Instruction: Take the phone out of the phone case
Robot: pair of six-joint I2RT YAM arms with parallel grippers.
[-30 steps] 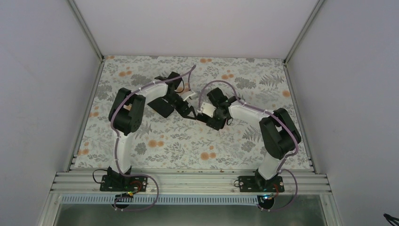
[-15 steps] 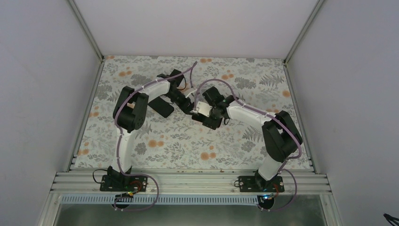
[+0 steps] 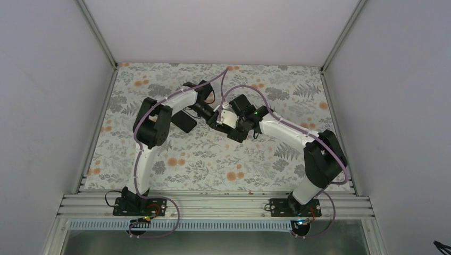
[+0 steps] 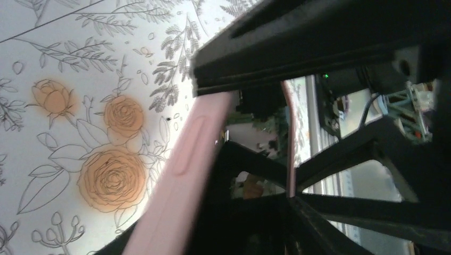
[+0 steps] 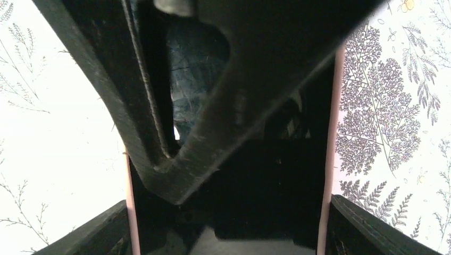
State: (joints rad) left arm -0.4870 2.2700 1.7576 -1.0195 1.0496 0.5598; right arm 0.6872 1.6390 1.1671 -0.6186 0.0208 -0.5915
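Note:
In the right wrist view the phone case (image 5: 327, 133) shows as two thin pink edges, with the black phone (image 5: 276, 180) lying between them. My right gripper (image 5: 228, 223) holds the case, one finger pressed on each pink edge. From above, a black finger (image 5: 213, 127) of the left gripper crosses in front of the phone. In the left wrist view the pink case side (image 4: 181, 175) runs right along my left gripper (image 4: 239, 212). Its jaws are partly closed, and I cannot see what they touch. From the top camera both grippers (image 3: 215, 117) (image 3: 230, 123) meet mid-table and hide the phone.
A flat black object (image 3: 184, 121) lies on the floral tablecloth (image 3: 175, 170) under the left forearm. Grey walls enclose the table on the left, back and right. An aluminium rail (image 3: 213, 204) with both arm bases runs along the near edge.
Both grippers have risen, and the left gripper has pushed in against the right one. The left jaws have narrowed a lot. The right grip is unchanged.

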